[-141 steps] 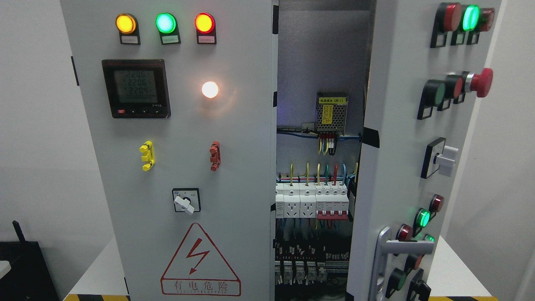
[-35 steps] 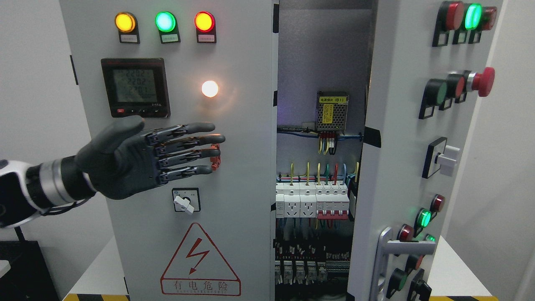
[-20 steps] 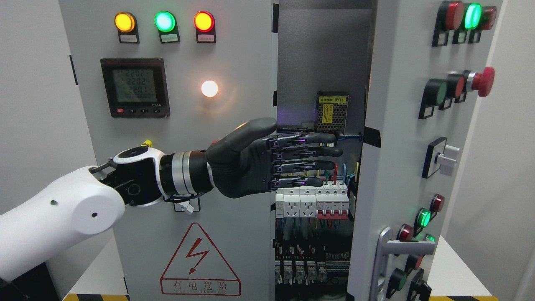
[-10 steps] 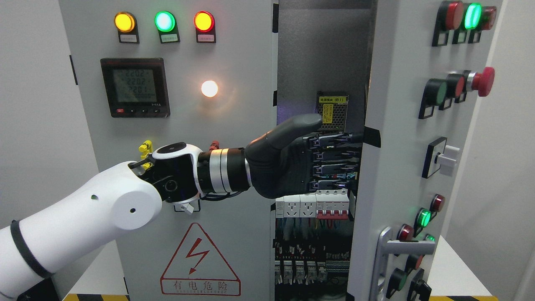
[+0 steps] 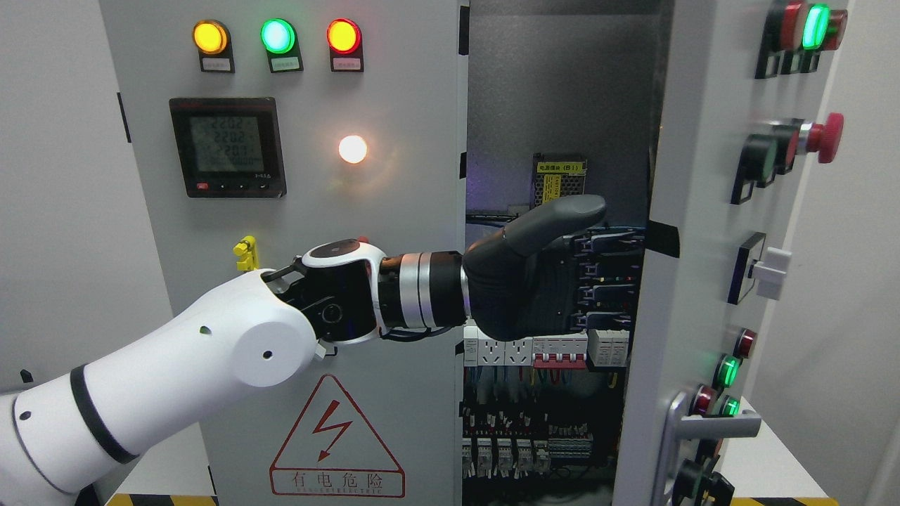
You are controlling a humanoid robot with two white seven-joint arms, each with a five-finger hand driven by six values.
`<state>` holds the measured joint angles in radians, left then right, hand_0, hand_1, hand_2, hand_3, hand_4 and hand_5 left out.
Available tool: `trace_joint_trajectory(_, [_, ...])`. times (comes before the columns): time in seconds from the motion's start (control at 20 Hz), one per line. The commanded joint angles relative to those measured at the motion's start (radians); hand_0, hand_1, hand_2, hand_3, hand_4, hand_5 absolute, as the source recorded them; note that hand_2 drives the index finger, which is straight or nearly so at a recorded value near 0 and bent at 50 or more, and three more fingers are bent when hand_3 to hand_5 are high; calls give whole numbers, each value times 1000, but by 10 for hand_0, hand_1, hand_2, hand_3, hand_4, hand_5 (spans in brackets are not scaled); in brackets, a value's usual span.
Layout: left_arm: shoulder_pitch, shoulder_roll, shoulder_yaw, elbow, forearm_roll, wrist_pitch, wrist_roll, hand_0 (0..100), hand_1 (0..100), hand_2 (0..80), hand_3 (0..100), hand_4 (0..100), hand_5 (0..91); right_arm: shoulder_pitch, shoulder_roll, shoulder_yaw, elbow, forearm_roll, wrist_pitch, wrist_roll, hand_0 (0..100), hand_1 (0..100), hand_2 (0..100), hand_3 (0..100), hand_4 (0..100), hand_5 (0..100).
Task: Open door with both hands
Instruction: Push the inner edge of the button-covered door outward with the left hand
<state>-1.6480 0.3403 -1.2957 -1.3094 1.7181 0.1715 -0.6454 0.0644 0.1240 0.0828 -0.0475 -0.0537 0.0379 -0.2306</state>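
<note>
The grey electrical cabinet has its left door [image 5: 394, 211] closed and its right door [image 5: 703, 211] swung partly outward, showing wiring inside. My left arm comes in from the lower left and reaches across into the gap. My left hand [image 5: 619, 281] is dark grey and held flat, thumb up, fingers [image 5: 605, 242] stretched straight. The fingertips pass behind the right door's inner edge and are hidden there. The hand holds nothing. The door's silver handle [image 5: 710, 425] hangs low on its front, untouched. My right arm does not show.
Inside the cabinet are white and red breakers [image 5: 534, 348] just below my hand and a mesh power supply [image 5: 559, 179] above it. A red mushroom button [image 5: 826, 133] and a white knob [image 5: 770, 267] stick out of the right door. The cabinet stands on a white table [image 5: 773, 457].
My left hand has travelled right, from the left door's front into the gap and behind the right door's edge. The right door has swung further right, widening the opening.
</note>
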Motion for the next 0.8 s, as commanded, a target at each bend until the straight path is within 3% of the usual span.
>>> trace_joint_trajectory(0.0, [-16,-83,7,-8,0,-1,50,120,389,0,0,0,0,0,0,0,0,0,0,1,120,389,0,0,0,0])
trace_joint_trajectory(0.4, [-33,-93,4,-83,0,-1,90,120,389,0,0,0,0,0,0,0,0,0,0,1,120,389,0,0,0,0])
trace_joint_trajectory(0.75, [-67,-165,-2,-90,8,-1,145,120,389,0,0,0,0,0,0,0,0,0,0,1,120,389,0,0,0,0])
